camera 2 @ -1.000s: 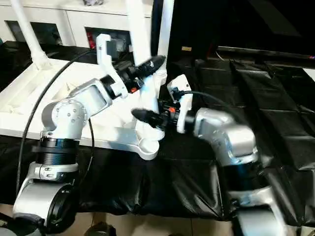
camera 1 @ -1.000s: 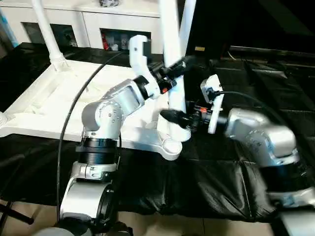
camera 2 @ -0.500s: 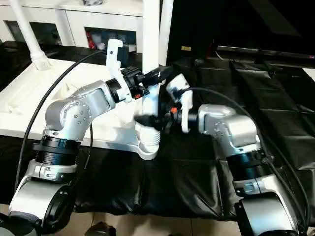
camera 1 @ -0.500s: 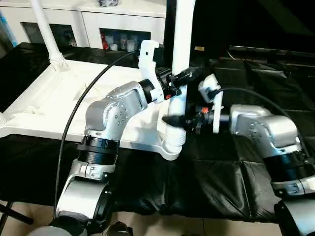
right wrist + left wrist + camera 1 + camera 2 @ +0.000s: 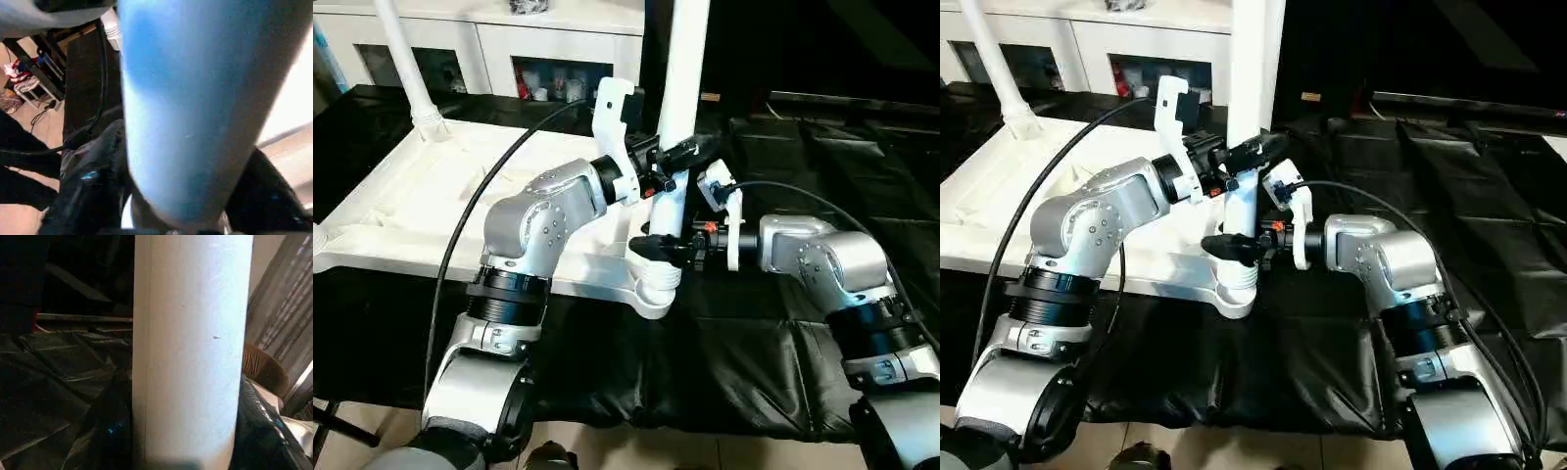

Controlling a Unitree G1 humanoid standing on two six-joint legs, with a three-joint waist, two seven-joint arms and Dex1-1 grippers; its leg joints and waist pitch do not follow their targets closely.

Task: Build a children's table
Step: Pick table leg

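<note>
The white tabletop (image 5: 431,196) lies underside up on black sheeting. A white leg (image 5: 683,69) stands upright with its lower end in the near right corner socket (image 5: 654,286). My left gripper (image 5: 680,157) is shut on this leg at mid height; in the left wrist view the leg (image 5: 190,357) sits between dark fingers (image 5: 113,431). My right gripper (image 5: 658,247) is shut on the same leg just above the socket, and in the right wrist view the leg (image 5: 195,98) sits between its fingers (image 5: 98,186). Another leg (image 5: 401,59) stands in the far left corner.
A white cabinet with glass doors (image 5: 538,49) runs along the back. Black crumpled sheeting (image 5: 754,362) covers the work surface to the right and front. A black cable (image 5: 475,215) loops over the tabletop from my left arm. A further leg (image 5: 1275,59) rises just behind the held one.
The held leg has swung from tilted to upright and its lower end has settled into the corner socket. My right gripper has closed in on it low down.
</note>
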